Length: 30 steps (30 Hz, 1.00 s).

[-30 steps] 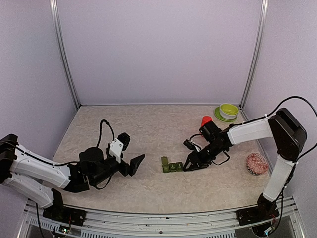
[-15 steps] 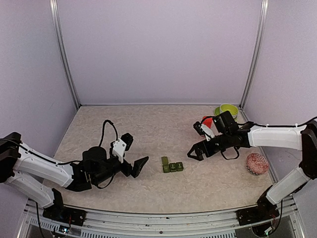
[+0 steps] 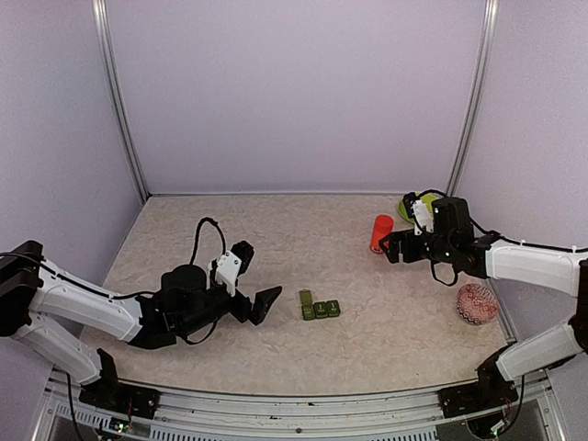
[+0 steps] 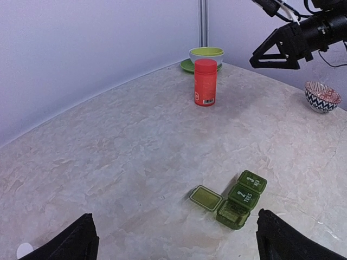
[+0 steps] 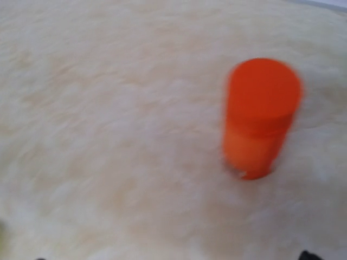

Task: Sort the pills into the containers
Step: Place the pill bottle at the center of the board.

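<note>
My left hand (image 3: 255,278) and right hand (image 3: 393,246) both gape empty, one box of the containers (image 4: 233,198) sits open, no pills visible, so sorting looks barely started.

In the left wrist view, the closed middle box in the strip of dark-green containers (image 4: 243,196) has pale lettering on its lid that reads "TUES", with a small symbol above it that is too small to make out. The closed box beside it at the far end has a similar symbol and a short word, also too small to read. The red-orange bottle (image 4: 205,81) has a small white label (image 4: 205,101) near its base, and its print is illegible.
</note>
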Each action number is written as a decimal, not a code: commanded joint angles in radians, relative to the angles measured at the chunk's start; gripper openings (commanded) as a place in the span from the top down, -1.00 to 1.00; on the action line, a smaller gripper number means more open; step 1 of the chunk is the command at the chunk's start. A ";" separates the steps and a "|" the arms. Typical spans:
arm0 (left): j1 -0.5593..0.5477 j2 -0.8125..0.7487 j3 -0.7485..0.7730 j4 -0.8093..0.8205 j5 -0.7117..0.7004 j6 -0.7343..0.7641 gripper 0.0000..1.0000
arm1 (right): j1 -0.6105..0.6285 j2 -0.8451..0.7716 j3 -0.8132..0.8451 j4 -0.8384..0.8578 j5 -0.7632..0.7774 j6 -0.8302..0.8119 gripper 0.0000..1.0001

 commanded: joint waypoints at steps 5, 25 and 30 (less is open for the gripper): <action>0.067 -0.001 0.051 -0.064 0.145 -0.119 -0.98 | -0.066 0.232 0.153 0.083 -0.015 0.025 -0.95; 0.111 0.178 0.149 -0.070 0.568 -0.228 -0.98 | -0.113 0.558 0.396 0.123 0.107 -0.014 -0.66; 0.107 0.249 0.198 -0.087 0.655 -0.253 -0.98 | -0.113 0.541 0.377 0.152 0.030 -0.019 -0.23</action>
